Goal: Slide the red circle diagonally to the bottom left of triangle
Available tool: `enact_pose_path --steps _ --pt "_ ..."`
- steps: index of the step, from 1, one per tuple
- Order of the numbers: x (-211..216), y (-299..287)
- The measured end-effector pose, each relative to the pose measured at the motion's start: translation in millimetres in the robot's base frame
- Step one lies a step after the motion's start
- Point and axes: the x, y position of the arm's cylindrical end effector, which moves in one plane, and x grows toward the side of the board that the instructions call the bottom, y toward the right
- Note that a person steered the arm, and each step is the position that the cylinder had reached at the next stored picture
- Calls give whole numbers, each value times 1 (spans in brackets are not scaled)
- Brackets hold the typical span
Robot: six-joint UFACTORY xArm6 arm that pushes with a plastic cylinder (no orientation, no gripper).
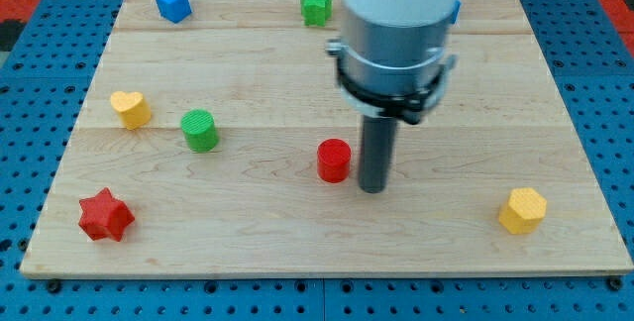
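Note:
The red circle [334, 160] stands near the middle of the wooden board [248, 232]. My tip [372, 188] rests on the board just to the right of it, close beside it; I cannot tell if they touch. No triangle block shows; a sliver of blue [457, 9] peeks out at the right of the arm's wide body near the view's top, its shape hidden.
A blue cube [172, 3] and a green block [316, 6] sit near the top edge. A yellow heart [130, 108] and a green circle [200, 130] are at the left. A red star [105, 215] is at bottom left, a yellow hexagon [522, 210] at bottom right.

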Motion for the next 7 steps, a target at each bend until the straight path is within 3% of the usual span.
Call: enact_pose_path --steps 1,2,5,7 --pt "50 2" --pt "75 1" --pt "75 4" --pt "75 -23"
